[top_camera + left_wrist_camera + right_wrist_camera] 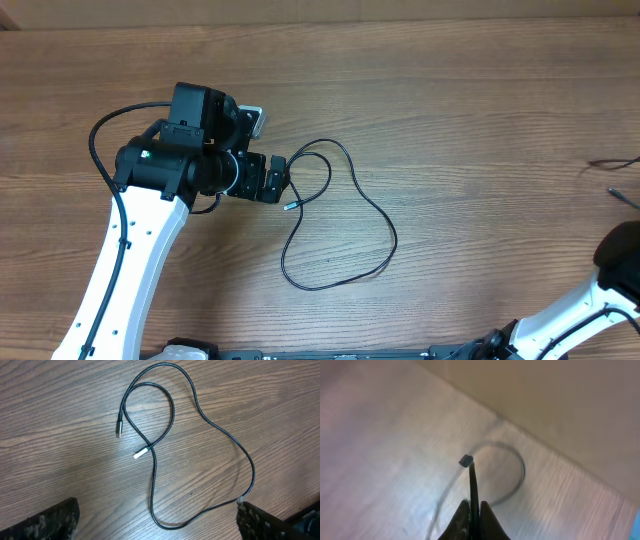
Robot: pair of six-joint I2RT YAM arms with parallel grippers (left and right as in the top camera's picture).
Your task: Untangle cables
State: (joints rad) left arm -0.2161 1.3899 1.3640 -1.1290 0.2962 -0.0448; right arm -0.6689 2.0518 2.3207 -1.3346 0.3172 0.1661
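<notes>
Lying on wooden table (480,90): looped cable (153,475); left pincer (157,522) released; right pincer (473,510) pinching cord (471,480).

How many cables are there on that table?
2 that I can tell apart. One looped cable lies in the middle of the table. A second cable is pinched in the right fingers. Thin strands at the table's right edge may be it or another.

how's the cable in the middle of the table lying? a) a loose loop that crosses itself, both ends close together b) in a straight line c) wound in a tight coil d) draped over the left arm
a: the cable curves in a wide loose loop flat on the table and crosses itself, with one plug end and the other lying close together near the crossing.
</notes>
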